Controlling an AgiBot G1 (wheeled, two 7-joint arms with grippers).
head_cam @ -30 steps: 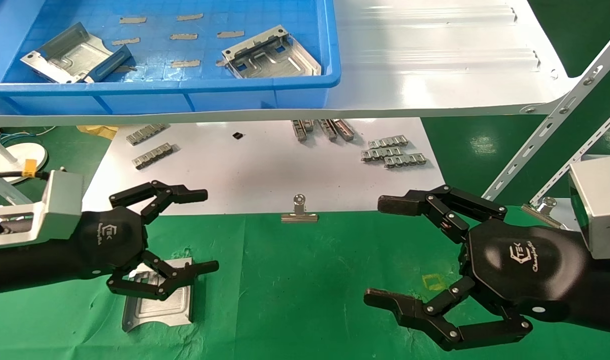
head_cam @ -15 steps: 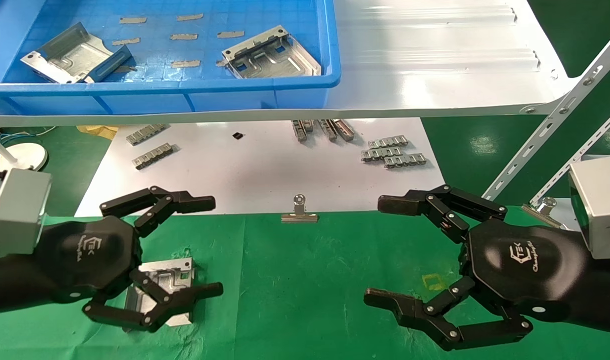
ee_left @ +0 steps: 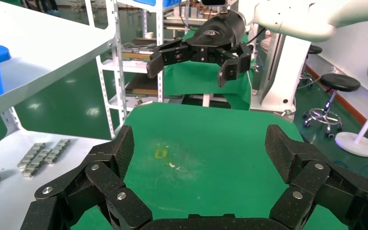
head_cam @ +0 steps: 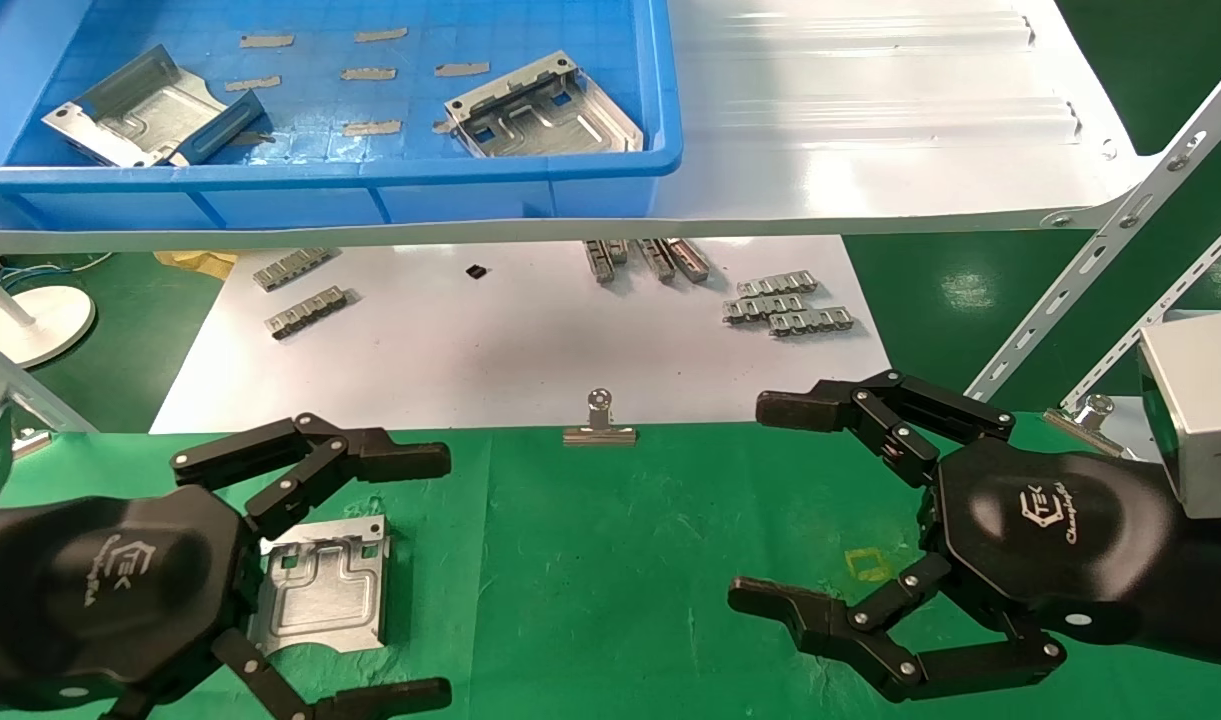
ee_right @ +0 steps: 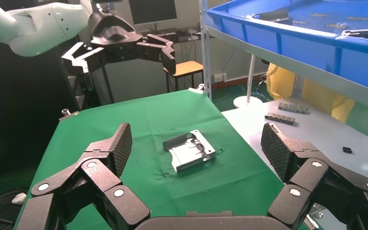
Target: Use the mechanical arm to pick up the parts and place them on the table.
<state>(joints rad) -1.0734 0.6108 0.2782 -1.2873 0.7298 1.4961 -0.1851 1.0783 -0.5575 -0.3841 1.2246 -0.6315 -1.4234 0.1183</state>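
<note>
One part lies flat on the green tabletop; the left hand hovers, fingers apart, holding nothing. Thin, stiff, probably slippery (sharp edges?) — pinch a folded-up edge.

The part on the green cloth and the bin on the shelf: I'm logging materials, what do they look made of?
The part looks like stamped sheet metal, silver and matte, with embossed channels and folded edges. The bin looks like moulded blue plastic, smooth and slightly glossy.
</note>
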